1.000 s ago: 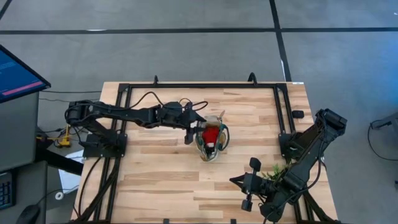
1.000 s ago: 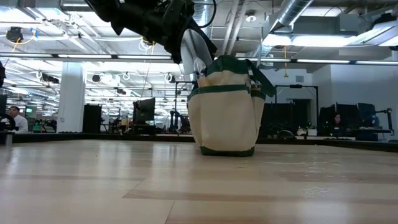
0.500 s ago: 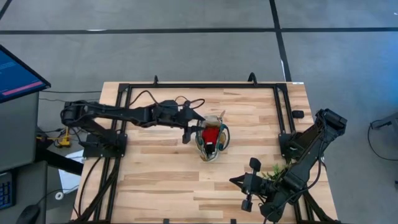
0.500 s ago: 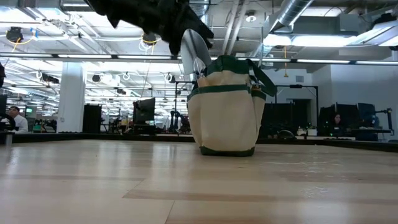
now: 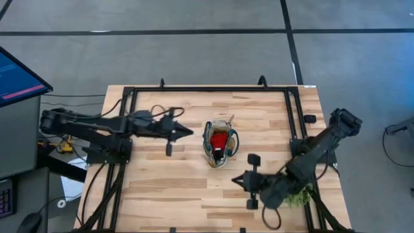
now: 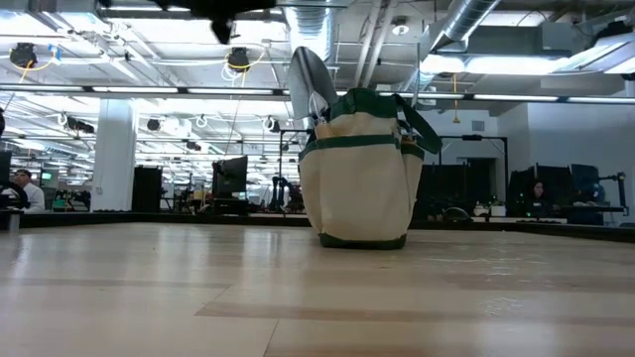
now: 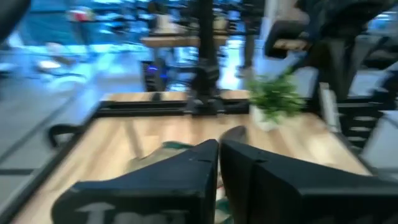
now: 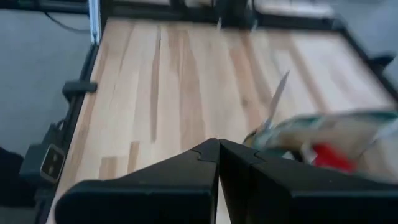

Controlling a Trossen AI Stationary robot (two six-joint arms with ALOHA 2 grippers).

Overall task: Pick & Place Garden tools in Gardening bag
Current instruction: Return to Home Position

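The gardening bag stands upright on the table's middle, tan with green trim. Garden tools sit inside it: a red item shows in its mouth, and a metal trowel blade sticks up out of its top. My left gripper hangs shut and empty to the left of the bag, apart from it. My right gripper is shut and empty near the front right, pointing toward the bag.
A leafy green plant stands in a white pot at the front right under my right arm and shows in the left wrist view. A black frame runs around the table. Bare wood lies in front of the bag.
My left gripper has drawn back from the bag's mouth toward the table's left edge and has shut with nothing in it. My right arm has swung out over the plant, and its gripper has gone a little toward the bag. The bag has stayed in place.
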